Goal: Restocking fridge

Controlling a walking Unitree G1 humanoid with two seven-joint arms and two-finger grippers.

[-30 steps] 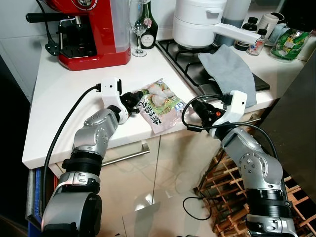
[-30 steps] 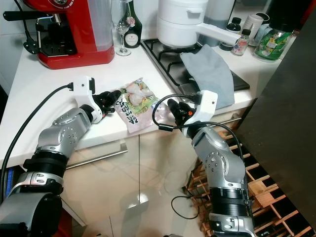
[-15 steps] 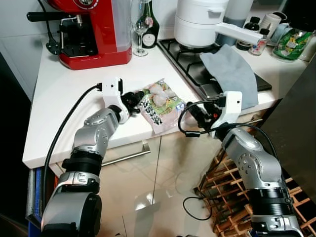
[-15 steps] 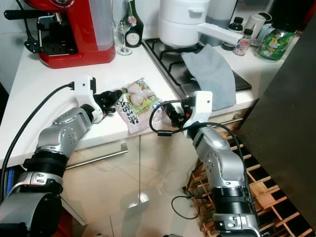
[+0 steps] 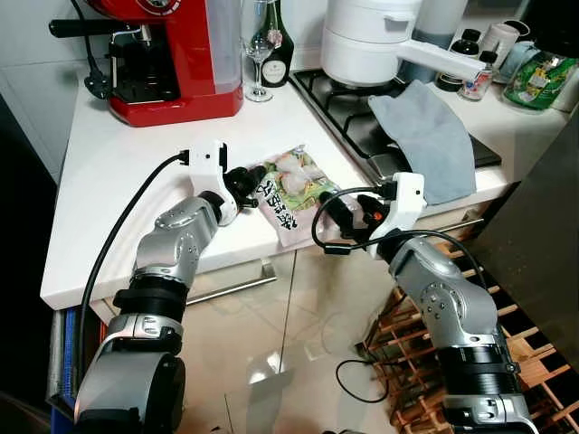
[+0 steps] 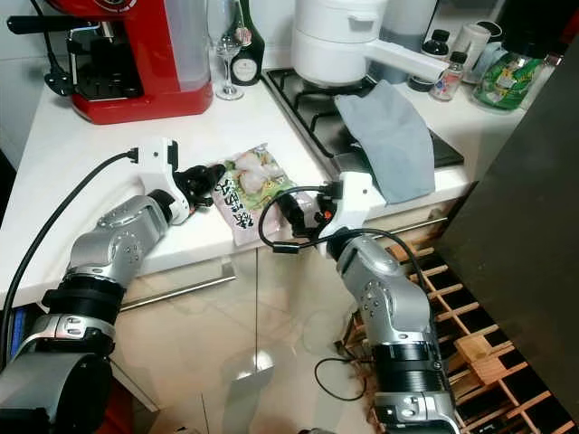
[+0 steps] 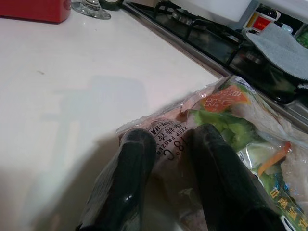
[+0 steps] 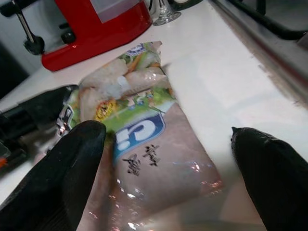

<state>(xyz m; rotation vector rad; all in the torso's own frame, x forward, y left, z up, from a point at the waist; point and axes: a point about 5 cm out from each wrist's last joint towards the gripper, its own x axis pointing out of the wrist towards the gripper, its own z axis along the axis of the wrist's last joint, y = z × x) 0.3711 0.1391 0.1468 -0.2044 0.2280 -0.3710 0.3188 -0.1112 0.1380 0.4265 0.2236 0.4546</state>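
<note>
We see the frozen food bag (image 5: 291,191) lying at the front edge of the white table (image 5: 118,172). Our left hand (image 5: 249,181) pinches the bag's near corner between narrow fingers (image 7: 137,159). Our right hand (image 8: 168,149) spreads wide, straddling the bag's other end.

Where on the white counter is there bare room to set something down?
The widest bare patch of the white counter lies between the red coffee machine and the frozen food bag, left of the left claw. It is crowded around the bag, the black hob and the grey cloth.
</note>
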